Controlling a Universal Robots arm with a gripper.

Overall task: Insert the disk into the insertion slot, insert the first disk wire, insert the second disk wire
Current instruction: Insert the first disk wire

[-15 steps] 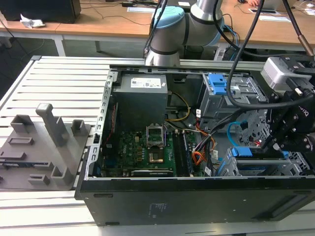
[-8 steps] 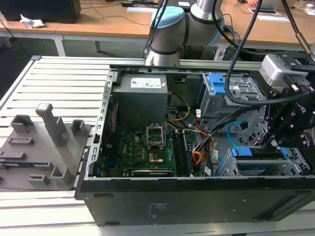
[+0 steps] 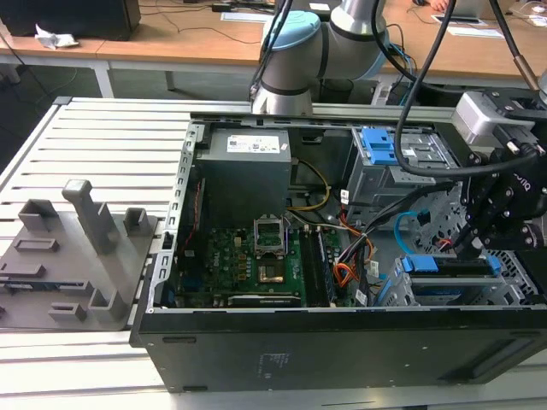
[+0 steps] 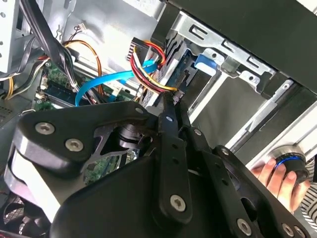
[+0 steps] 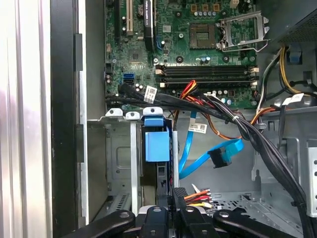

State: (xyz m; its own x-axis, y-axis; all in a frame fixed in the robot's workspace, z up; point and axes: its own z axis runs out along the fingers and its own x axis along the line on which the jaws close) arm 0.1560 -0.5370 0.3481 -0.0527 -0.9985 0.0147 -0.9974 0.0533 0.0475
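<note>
Bright even light; glare on slatted table [image 3: 111,145]; PC case [image 3: 342,342] interior, fingers [image 4: 170,144] dark.

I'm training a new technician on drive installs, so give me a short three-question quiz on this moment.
1. True or false: the silver-grey hard drive with its bright blue plastic bracket sits in the silver sheet-metal bay.
2. Fill in: the dark plug of the flat light-blue cable hangs ____ (loose/connected).
3. The gripper is shut on: A) the light-blue cable; B) the black plug of the orange, red and black wire bundle; C) nothing.
Key: 1 true; 2 loose; 3 B.
</note>
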